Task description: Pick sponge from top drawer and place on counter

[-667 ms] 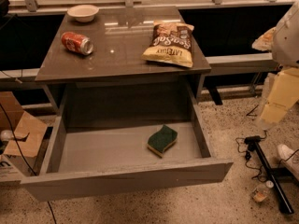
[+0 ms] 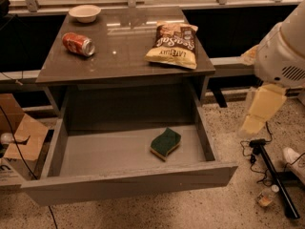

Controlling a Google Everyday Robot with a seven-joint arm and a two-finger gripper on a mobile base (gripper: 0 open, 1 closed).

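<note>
Since the camera view is the only one on hand, everything here comes from it: the sponge [image 2: 165,143] lies flat, green face up, in the open top drawer [image 2: 95,154], toward 3 o'clock from the middle of the drawer bottom, near the right wall but apart from it and from the front panel. The gripper [image 2: 255,118] hangs outside the drawer, at about 2 o'clock from the sponge and beyond the right wall; it is open. On the counter [image 2: 124,51] a chip bag [image 2: 172,44] sits at 12 o'clock from the sponge, a red can [image 2: 78,44] at 10 o'clock and a bowl [image 2: 85,13] at 11 o'clock. The sponge is likely light, soft and springy, not fragile, with a rough face unlikely to slip, though it will squash under a hard squeeze. A pinch from above across its narrower waist, on the wavy long edges, looks the best hold
</note>
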